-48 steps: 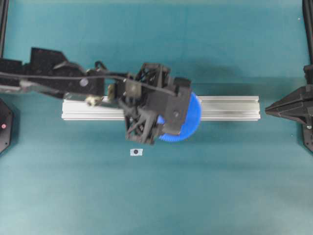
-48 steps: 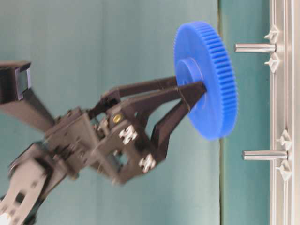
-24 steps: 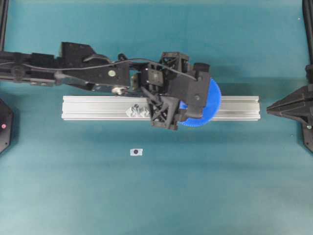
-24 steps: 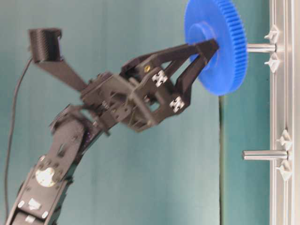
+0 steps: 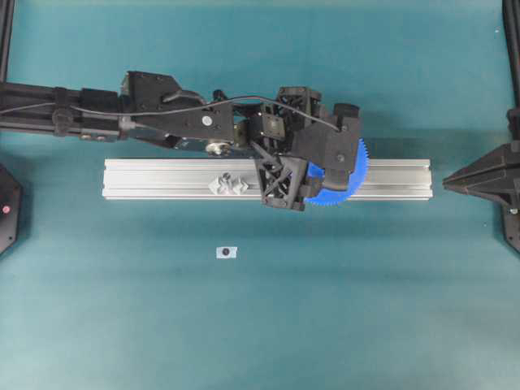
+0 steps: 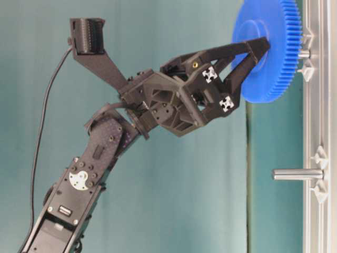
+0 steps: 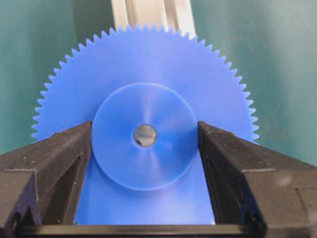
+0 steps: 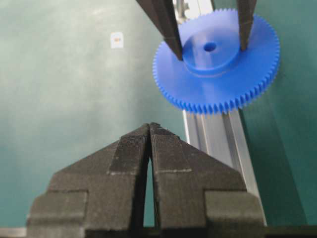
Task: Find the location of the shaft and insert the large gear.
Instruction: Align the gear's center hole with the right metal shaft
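Note:
The large gear (image 6: 274,52), a bright blue toothed disc, sits over the upper shaft (image 6: 305,54); only a short stub of the pin shows between gear and rail. In the left wrist view grey metal fills the bore of the gear (image 7: 143,59). My left gripper (image 6: 258,52) is shut on the gear's raised hub (image 7: 148,168), one finger on each side. In the overhead view the left gripper (image 5: 329,175) covers most of the gear (image 5: 351,183). My right gripper (image 8: 150,126) is shut and empty, resting at the right edge (image 5: 448,180).
The ribbed aluminium rail (image 5: 162,179) lies across the table. A second bare pin (image 6: 297,174) stands on it between clear mount pieces (image 5: 229,184). A small white tag (image 5: 227,253) lies on the teal mat in front of the rail.
My left gripper has carried the gear along the rail and pushed it toward the rail. The upper pin, bare a second ago, now runs into the gear's bore. The right arm has not moved.

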